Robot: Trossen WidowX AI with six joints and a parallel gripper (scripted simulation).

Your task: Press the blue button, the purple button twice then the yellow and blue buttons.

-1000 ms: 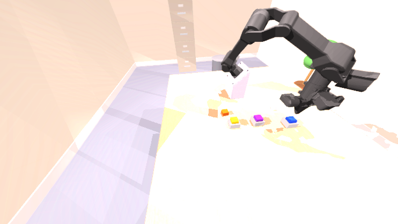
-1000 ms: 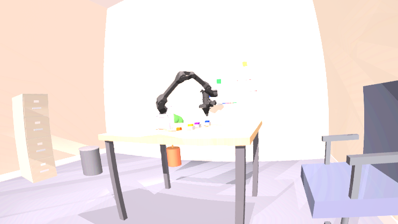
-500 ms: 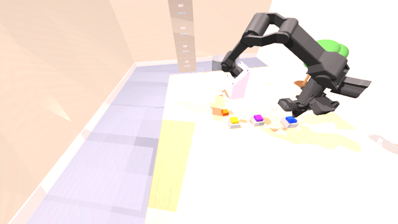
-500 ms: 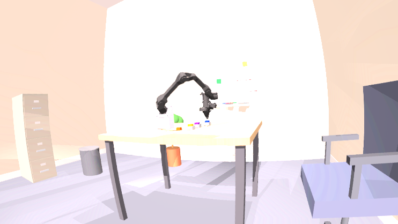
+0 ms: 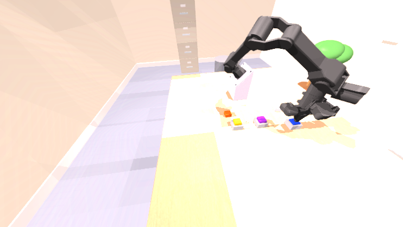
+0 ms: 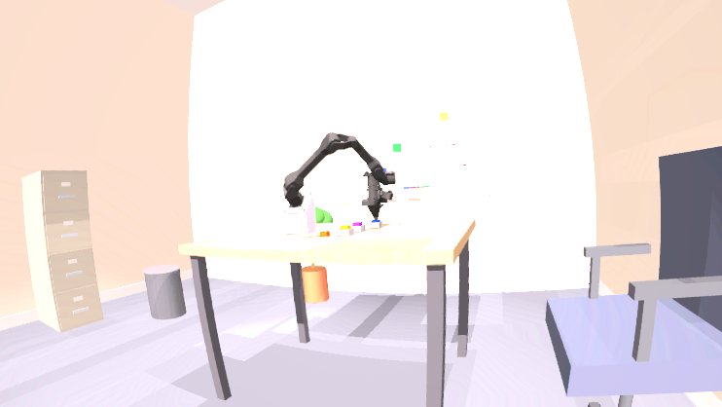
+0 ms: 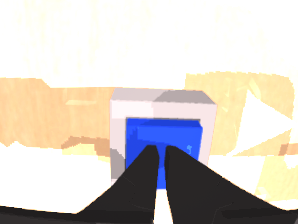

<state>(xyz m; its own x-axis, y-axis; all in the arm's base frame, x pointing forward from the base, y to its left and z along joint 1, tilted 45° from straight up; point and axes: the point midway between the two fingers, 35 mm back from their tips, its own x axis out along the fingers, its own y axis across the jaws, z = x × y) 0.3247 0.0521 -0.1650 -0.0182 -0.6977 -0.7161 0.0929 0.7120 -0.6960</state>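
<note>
1. Where the arm bends down over the right end of the button row, the claw points its tips straight at the blue button, and the top view shows them meeting the button's upper face.
2. Claw state: the two dark fingers are drawn almost together, with only a thin sliver of light between them, and they grip nothing.
3. Wrist view: the blue button sits directly ahead of and under the fingertips, centred on the gap between them. Its pale square housing frames it on the far side and on the left.
4. Whether the button is pushed fully down cannot be told from these views; the fingertips overlap its near edge.
5. Row layout, top view: the purple button stands to the left of the blue one, apart from the claw. The yellow button stands further left again, and a small orange block lies just behind the yellow button.
6. Exterior view: the claw hangs vertically over the blue button, near the middle of the desk. The purple button and yellow button trail off to its left.
7. Surroundings: a pale pink upright slab rises beside the arm's base, and a green plant shape shows behind the arm's upper link.
</note>
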